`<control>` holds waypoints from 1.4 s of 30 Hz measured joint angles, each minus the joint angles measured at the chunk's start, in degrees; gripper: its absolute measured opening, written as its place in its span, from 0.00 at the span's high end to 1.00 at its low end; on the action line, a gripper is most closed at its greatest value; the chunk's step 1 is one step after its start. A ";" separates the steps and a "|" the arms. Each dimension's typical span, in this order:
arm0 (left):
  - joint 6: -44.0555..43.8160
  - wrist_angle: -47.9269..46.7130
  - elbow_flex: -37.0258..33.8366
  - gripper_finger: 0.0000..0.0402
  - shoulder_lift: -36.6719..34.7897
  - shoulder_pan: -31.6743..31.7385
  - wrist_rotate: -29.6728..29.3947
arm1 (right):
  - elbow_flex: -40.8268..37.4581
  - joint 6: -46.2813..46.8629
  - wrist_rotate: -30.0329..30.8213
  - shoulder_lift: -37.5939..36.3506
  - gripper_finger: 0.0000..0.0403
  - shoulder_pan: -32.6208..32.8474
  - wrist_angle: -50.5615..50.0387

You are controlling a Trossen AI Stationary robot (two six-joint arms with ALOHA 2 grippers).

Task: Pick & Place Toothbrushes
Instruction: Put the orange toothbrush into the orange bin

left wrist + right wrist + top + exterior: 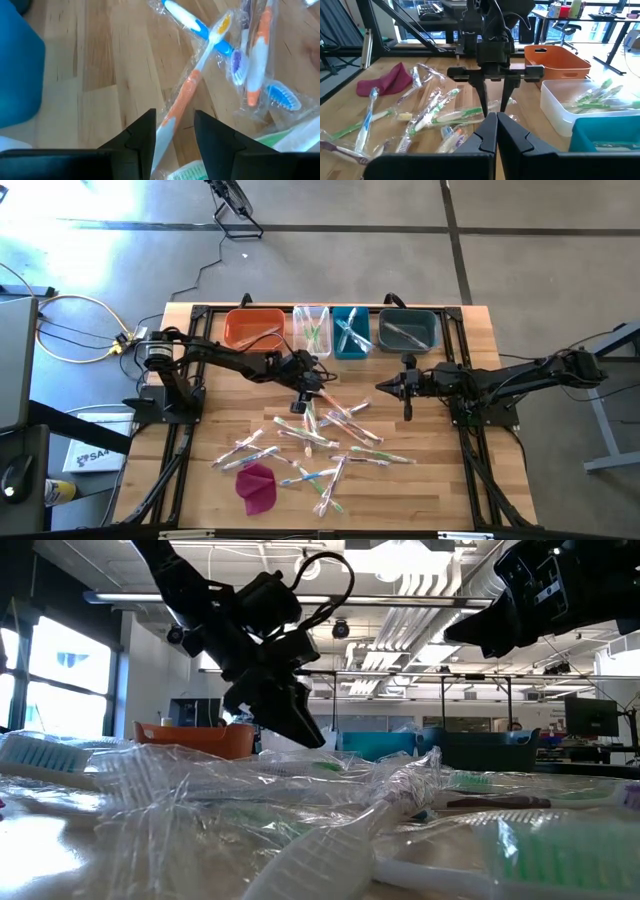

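Note:
Several wrapped toothbrushes [322,442] lie scattered flat on the wooden table, some crossing each other. My left gripper [303,405] is open and points down over the far part of the pile. In the left wrist view its fingers stand on either side of an orange-and-white toothbrush [182,95], above it. The right wrist view shows the same gripper [493,107] just above the wrappers. My right gripper [381,386] is shut, holds nothing, and hangs level to the right of the pile, pointing at the left gripper.
Along the table's far edge stand an orange bin [253,328], a clear bin [312,328] with green toothbrushes, a teal bin [351,330] and a dark grey-blue bin [409,330]. A magenta cloth [257,485] lies near the table's near-left part.

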 joint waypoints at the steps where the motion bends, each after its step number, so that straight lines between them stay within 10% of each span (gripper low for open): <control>1: 0.00 0.00 0.00 0.68 0.00 0.00 0.00 | 0.00 0.00 0.02 0.00 0.99 0.00 0.00; 42: -1.84 1.97 0.00 0.73 5.42 0.37 -2.73 | 0.00 -0.22 0.00 0.00 0.99 0.00 -0.09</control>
